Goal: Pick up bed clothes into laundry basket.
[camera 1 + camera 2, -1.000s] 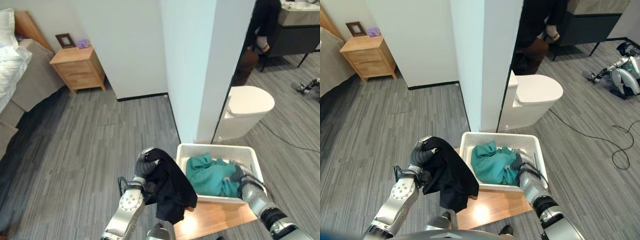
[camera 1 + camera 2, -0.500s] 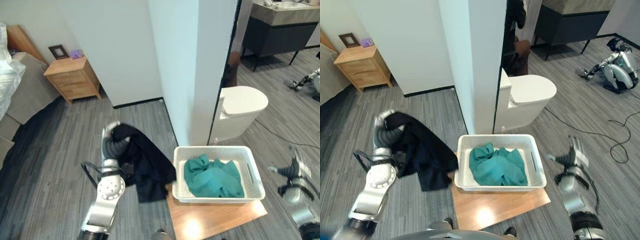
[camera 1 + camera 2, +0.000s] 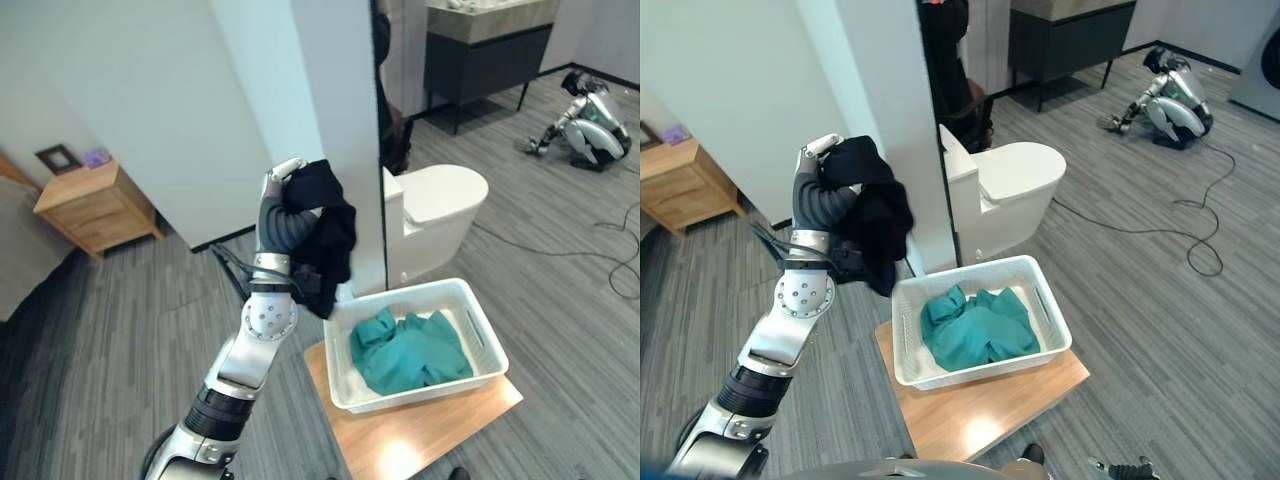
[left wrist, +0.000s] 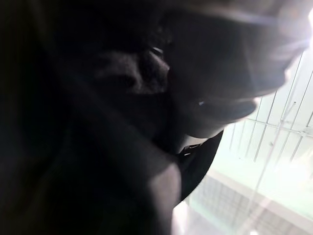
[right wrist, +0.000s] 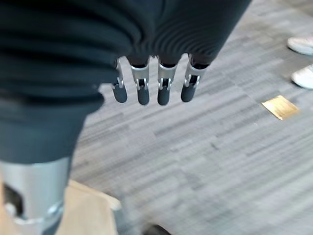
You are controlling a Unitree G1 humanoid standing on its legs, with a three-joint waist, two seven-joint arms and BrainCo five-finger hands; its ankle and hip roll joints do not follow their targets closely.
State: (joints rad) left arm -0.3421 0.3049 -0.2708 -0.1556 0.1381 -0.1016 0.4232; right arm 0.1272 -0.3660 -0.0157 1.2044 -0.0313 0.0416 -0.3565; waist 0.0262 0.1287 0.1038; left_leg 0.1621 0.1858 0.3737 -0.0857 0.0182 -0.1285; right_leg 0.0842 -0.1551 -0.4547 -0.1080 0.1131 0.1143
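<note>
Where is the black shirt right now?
The black garment hangs from the robot's raised left hand, up beside the white wall corner, above and to the left of the white laundry basket holding the teal cloth.

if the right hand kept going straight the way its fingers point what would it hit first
Going by its wrist view, the right hand hangs open with fingers pointing down at bare grey floor, so it would probably meet the floor first. Depth is hard to judge.
</note>
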